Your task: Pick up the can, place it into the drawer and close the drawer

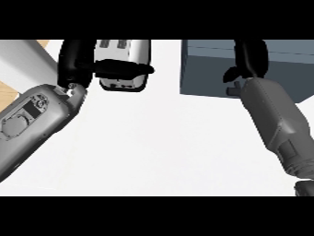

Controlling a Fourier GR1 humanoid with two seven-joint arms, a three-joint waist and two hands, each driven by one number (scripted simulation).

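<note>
Black left hand (84,62) fingers wrap the can (122,64); right hand (250,60) seemingly relaxed.

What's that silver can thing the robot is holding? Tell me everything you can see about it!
The can looks silvery white and shiny, like metal, with dark markings near its top and its lower end. It shows near the top of the view, left of the middle, above the white counter. The left hand is curled round it, black fingers crossing its middle, so part of it is hidden. It seems lifted off the counter, though that is hard to tell. The blue-grey drawer is apart, to its right.
</note>
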